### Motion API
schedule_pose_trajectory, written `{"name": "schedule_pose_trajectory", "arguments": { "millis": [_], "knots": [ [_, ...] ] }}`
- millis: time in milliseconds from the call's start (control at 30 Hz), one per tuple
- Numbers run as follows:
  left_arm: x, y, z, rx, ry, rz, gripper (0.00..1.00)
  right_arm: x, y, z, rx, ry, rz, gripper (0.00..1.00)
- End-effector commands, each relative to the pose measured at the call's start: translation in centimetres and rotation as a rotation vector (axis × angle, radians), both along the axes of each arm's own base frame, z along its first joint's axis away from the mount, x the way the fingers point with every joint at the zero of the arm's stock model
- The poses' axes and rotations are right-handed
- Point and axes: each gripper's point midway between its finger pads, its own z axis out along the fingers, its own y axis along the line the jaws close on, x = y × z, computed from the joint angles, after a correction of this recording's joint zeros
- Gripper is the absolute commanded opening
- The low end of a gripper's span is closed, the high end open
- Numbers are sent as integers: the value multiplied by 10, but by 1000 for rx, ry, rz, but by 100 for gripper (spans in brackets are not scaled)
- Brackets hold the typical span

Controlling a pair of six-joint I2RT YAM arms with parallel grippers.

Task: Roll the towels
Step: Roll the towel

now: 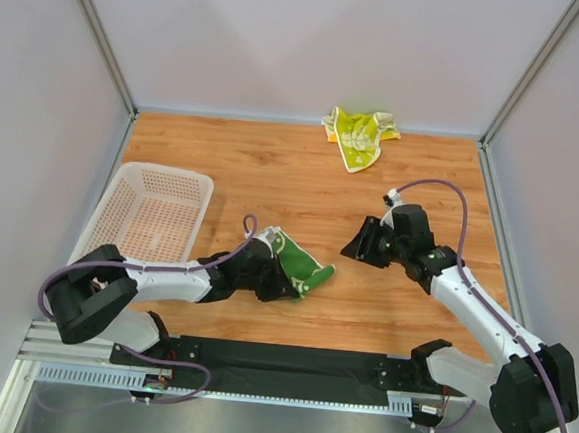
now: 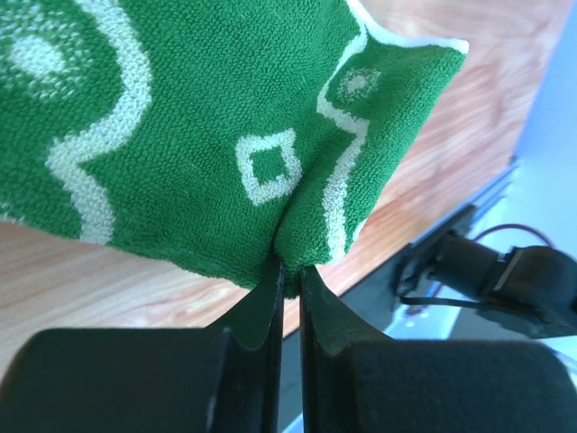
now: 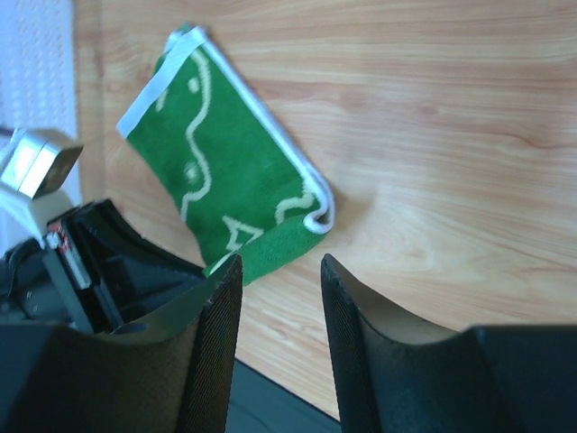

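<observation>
A green towel with a white pattern [image 1: 301, 263] lies folded near the table's front middle. My left gripper [image 1: 277, 276] is shut on its near edge; in the left wrist view the cloth [image 2: 207, 126] bunches between the closed fingers [image 2: 290, 271]. The towel also shows in the right wrist view [image 3: 225, 180]. My right gripper [image 1: 360, 244] is open and empty, a little to the right of the towel, jaws apart over bare wood [image 3: 281, 266]. A second, yellow-green towel [image 1: 358, 134] lies crumpled at the table's back edge.
A white mesh basket [image 1: 149, 216] stands at the left of the wooden table [image 1: 303, 177]. Grey walls close the left, right and back sides. A black strip [image 1: 288, 362] runs along the near edge by the arm bases.
</observation>
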Motion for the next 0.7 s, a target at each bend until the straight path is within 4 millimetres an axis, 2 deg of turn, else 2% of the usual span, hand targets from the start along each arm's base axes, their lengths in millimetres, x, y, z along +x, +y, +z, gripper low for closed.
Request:
{"name": "schedule_pose_trajectory", "arguments": {
  "millis": [0, 200, 500, 667],
  "knots": [
    [6, -6, 26, -138, 20, 56, 11, -6, 28, 19, 112, -90, 141, 41],
    [6, 6, 14, -123, 128, 105, 11, -20, 54, 23, 238, -116, 276, 38],
    [15, 27, -8, -103, 217, 159, 11, -29, 79, 4, 294, -84, 356, 35],
    [19, 29, -7, -153, 248, 163, 11, -38, 96, 0, 301, -80, 422, 35]
  ]
}}
